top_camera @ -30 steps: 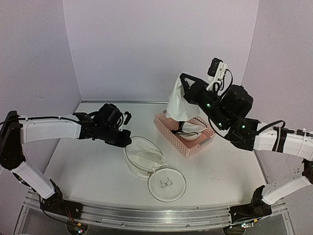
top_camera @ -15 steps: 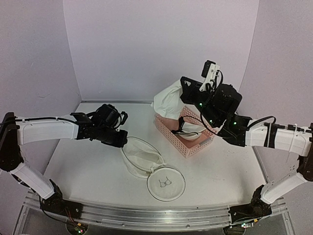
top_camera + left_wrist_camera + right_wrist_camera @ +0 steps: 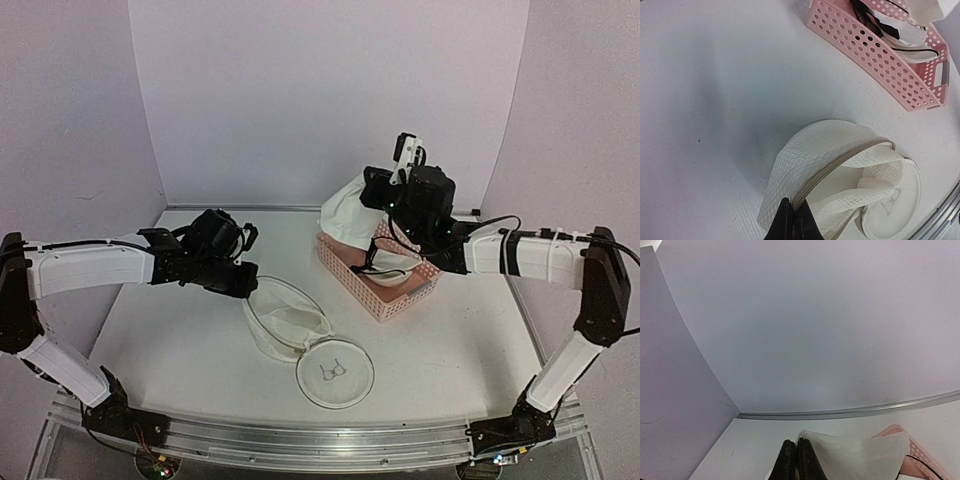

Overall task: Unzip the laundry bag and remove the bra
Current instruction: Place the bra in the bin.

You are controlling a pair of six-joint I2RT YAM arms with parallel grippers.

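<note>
Shifted slightly leftward since a second ago, the left pincer (image 3: pixel 247 285) is clamped on the bag (image 3: pixel 290 325) at the end of its zipper seam, fingertips (image 3: pixel 792 225) pressed together on the mesh. That bag lies mid-desk (image 3: pixel 180 330), white mesh, unzipped and gaping along a tan zipper tape, its round flat face with the small black drawing resting toward the near edge. Further right, the right arm has swung left and stretched out; the right pincer (image 3: pixel 377 190) pinches the bra (image 3: pixel 350 210) above the pink basket (image 3: pixel 345 262). White fabric drapes from the closed fingers; the black straps belong to things lying in the basket.
</note>
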